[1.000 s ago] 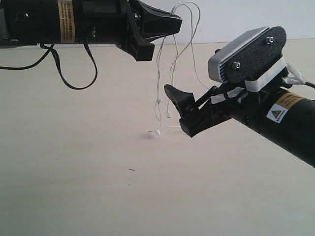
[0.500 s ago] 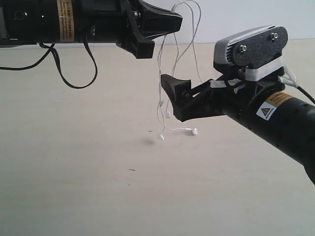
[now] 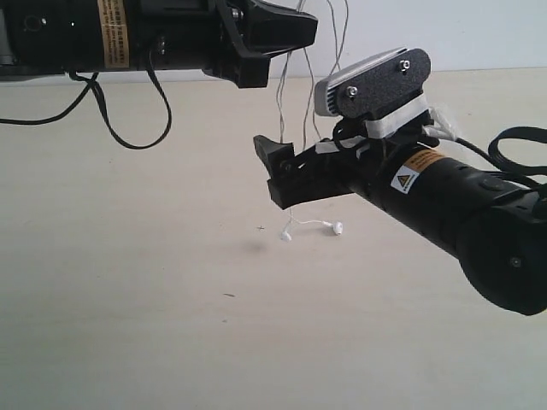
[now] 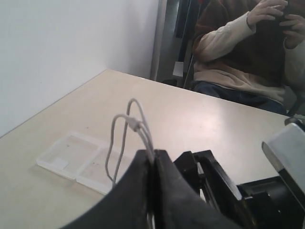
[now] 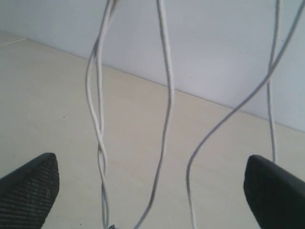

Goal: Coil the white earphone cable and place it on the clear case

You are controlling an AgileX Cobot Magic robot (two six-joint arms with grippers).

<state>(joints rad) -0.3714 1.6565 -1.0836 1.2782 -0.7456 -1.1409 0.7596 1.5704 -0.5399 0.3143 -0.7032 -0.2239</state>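
Note:
My left gripper is raised above the table, shut on the white earphone cable. From it the thin strands hang down and two earbuds rest on the tabletop. In the left wrist view the cable loops up out of the closed black fingers. My right gripper is open, its fingers on either side of the hanging strands without touching them. The clear case lies flat and open on the table, seen only in the left wrist view.
The pale tabletop stretches below both arms. A black robot cable droops under the left arm. A seated person is beyond the table's far edge, and a white wall borders one side.
The right arm has swung leftward and dipped slightly, bringing its open fingers around the hanging strands. The earbuds still lie on the table. The left gripper stays put.

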